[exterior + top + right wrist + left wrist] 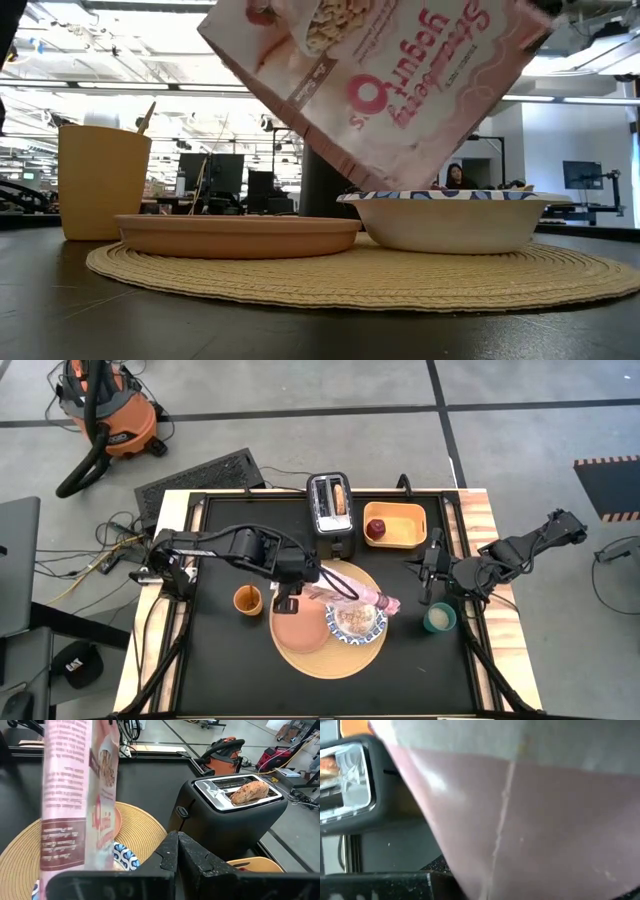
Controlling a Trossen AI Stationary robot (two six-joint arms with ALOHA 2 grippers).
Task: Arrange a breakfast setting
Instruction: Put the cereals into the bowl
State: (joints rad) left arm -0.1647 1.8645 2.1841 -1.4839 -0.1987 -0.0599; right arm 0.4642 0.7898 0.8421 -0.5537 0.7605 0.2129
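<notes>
- Pink cardboard cereal box (pixel 352 593), printed with strawberry yogurt lettering, is pinched in the left gripper (pixel 288 598). It is tilted mouth-down, and its long axis runs from the gripper outward and downward toward the bowl.
- Blue-and-white patterned dish (pixel 447 214) sits directly under the box's lowered end. In the high view cereal (pixel 355 620) already shows inside it, so pouring looks under way or nearly finished.
- Salmon-pink plate (pixel 238 232) lies just beside the dish, below the left gripper; it looks bare. Both rest on the large round woven straw-coloured mat (pixel 330 277).
- Round toasted bread (pixel 249 791) is upright in a slot of the black toaster (pixel 235 822), beyond the left gripper.
- Small red apple (pixel 375 529) sits in the yellow rectangular tray (pixel 400 524), just beside the toaster and nearer the right arm.
- Orange cup (pixel 100 178) with a slim golden spoon (pixel 146 116) standing in it sits just beside the left gripper, off the mat's edge.
- Right gripper (pixel 177 855), fingers pressed together and holding nothing, waits near the tray, well apart from the dish. A pale green cup (pixel 439 618) sits close by it.
- Judgement: the left arm owns the next move. The box needs righting over the dish before it swings clear.
</notes>
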